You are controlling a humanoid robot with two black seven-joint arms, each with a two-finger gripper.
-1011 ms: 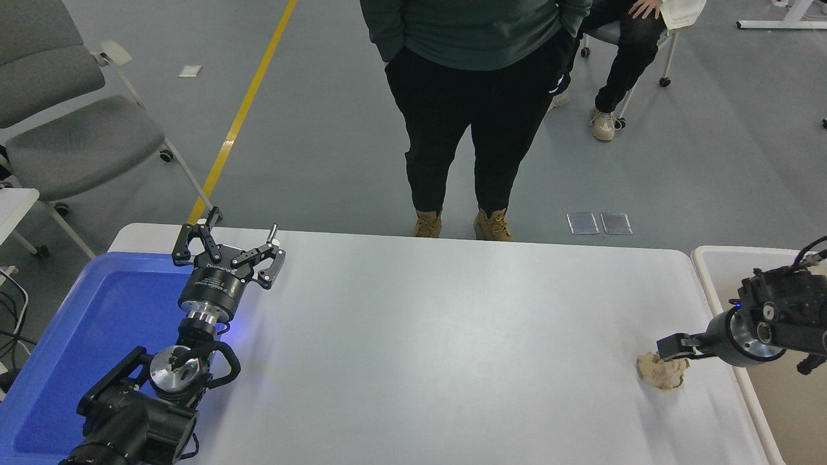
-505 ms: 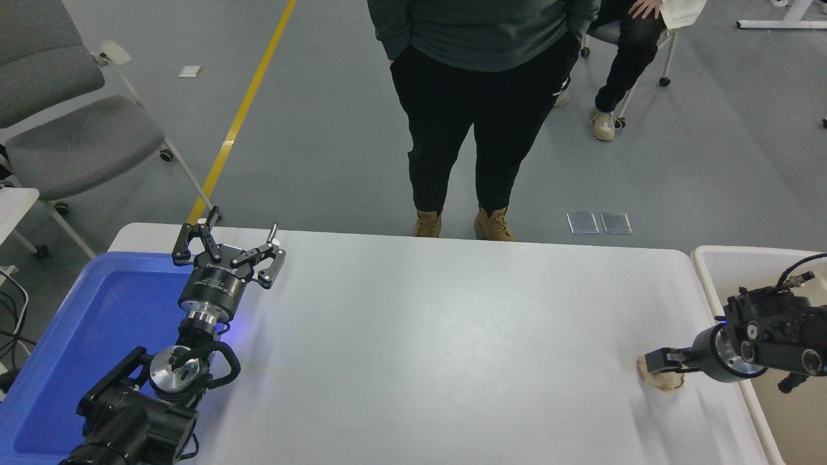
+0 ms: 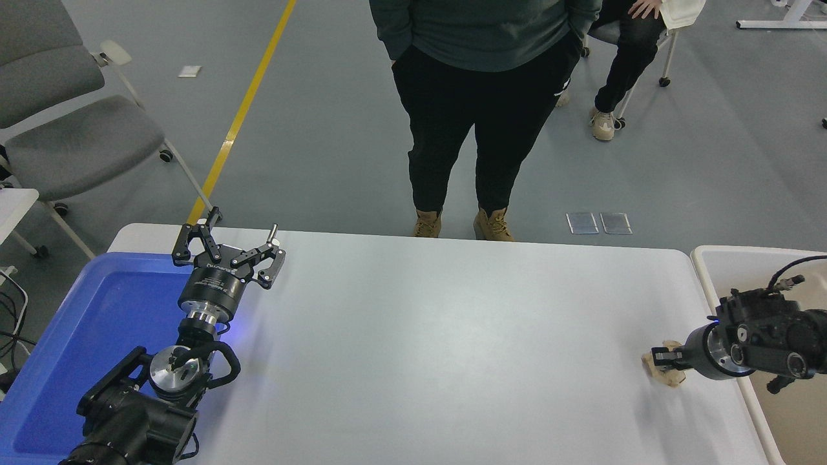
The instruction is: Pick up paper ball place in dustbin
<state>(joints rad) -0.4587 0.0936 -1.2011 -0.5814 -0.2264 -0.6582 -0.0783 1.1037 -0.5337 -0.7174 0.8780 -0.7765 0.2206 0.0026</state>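
Tan crumpled paper shows at the tip of the right gripper (image 3: 665, 359). This is the paper ball (image 3: 667, 373), and it sits on the white surface (image 3: 452, 349) just beside the dustbin (image 3: 720, 261), on the side away from the bin's inside. Most of the ball is hidden by the gripper, so only small bits peek out above and below the black tip. The right gripper's fingers (image 3: 660, 354) look pulled in close around the ball and pressed on it, with paper showing on both sides of them. The ball seems to rest on the surface. The right arm reaches out over the dustbin's rim, pointing away from the bin toward the middle of the surface.

The dustbin is a big cream bin with a white rounded rim. It stands at the right end of the surface.

Far from the dustbin, at the other end of the surface, the left gripper (image 3: 227, 240) is parked over the edge of a blue tray (image 3: 97, 310). Its fingers (image 3: 271, 248) are spread wide apart and hold nothing.

A person (image 3: 481, 97) in dark trousers and tan boots stands at the far side of the surface, well apart from the dustbin. A grey chair (image 3: 71, 129) stands on the floor beyond the blue tray.
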